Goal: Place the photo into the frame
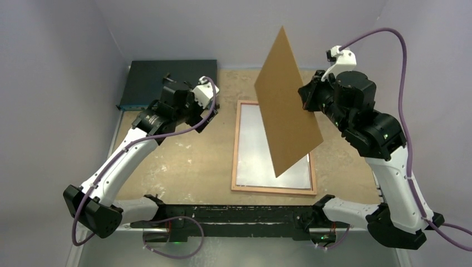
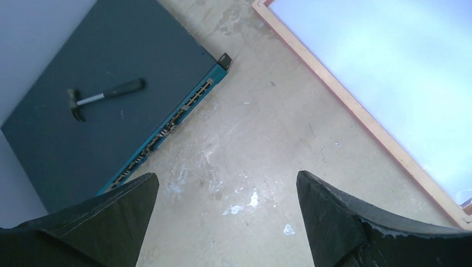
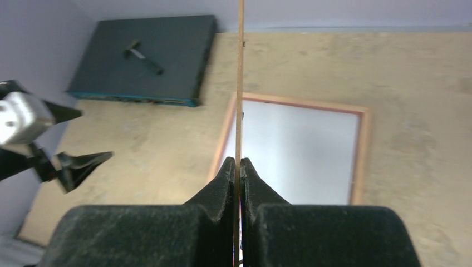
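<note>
- Frame (image 1: 236, 146) lies flat on the table (image 1: 183, 167), in the middle, long side running away from the arm bases. Pale tan-pink back faces up.
- Photo (image 1: 253, 150) sits inside the frame and fills its opening. Only the plain white side shows; the picture side is out of sight.
- Right gripper (image 3: 237, 164) is clamped on the backing board (image 1: 286, 105). Wrist view shows both fingers pressed flat against the thin brown sheet, one on each face, at its edge.
- Board is held up in the air, clear of the table, standing steeply on edge with one corner pointing high toward the back wall. From the top view it hangs over the right half of the frame and hides part of the white sheet. Whether its low corner touches the frame, cannot tell.
- Left gripper (image 2: 225, 177) is spread wide with nothing between the fingers. It hovers over bare table, between the frame's far-left corner and the electronics box (image 1: 161, 75), touching neither.
- Electronics box is dark and flat, at the far-left corner of the table against the wall, well apart from the frame.
- Small hammer (image 2: 103, 95) lies on top of the box, dark head and dark grip, metal shaft.
- Table surface is worn tan with pale scuffs and white flecks near the left gripper.
</note>
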`<action>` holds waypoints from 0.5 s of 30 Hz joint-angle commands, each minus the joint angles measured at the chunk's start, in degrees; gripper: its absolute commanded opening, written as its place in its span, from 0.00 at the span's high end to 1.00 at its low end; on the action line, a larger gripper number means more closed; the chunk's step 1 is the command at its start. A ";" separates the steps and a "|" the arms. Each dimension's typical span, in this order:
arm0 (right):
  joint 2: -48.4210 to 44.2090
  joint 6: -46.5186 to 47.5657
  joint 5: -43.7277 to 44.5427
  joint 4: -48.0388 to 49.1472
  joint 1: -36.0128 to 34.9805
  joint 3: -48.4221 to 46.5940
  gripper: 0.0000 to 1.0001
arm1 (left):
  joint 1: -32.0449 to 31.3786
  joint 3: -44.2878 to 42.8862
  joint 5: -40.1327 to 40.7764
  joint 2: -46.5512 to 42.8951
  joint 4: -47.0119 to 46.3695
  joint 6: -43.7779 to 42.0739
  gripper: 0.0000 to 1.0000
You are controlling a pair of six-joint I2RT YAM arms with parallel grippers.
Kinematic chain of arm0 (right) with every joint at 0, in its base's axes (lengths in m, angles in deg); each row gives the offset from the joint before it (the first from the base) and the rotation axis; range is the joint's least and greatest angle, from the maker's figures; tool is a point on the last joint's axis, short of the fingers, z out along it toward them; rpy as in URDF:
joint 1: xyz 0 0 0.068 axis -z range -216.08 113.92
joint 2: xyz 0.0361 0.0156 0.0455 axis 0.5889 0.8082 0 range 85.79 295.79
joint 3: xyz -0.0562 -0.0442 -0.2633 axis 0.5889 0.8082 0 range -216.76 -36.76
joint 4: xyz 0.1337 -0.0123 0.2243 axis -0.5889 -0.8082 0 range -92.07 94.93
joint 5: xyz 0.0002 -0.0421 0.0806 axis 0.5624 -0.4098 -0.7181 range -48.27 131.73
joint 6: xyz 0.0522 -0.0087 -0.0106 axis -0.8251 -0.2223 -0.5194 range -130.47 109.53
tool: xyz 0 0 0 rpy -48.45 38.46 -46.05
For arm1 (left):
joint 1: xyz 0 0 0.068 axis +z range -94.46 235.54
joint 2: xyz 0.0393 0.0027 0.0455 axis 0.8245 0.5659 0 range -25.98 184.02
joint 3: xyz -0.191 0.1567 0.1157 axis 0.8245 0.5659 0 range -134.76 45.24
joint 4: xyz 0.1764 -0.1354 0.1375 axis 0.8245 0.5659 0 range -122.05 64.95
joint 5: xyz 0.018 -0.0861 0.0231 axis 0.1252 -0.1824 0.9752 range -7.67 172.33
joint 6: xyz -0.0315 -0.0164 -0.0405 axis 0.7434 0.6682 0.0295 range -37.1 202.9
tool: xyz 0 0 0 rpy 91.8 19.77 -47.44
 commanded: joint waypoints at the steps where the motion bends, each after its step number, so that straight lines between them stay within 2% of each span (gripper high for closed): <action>1: 1.96 4.94 14.29 -1.60 0.00 -6.35 1.00 | 2.03 -4.17 -3.54 1.77 2.89 6.10 0.07; 8: 7.00 6.58 28.59 -9.14 -0.01 -9.27 1.00 | 3.99 -6.44 -4.19 3.56 4.49 7.96 0.13; 15: 9.06 6.04 36.54 -12.85 -0.57 -4.59 1.00 | 4.97 -6.85 -5.49 4.63 5.69 8.51 0.17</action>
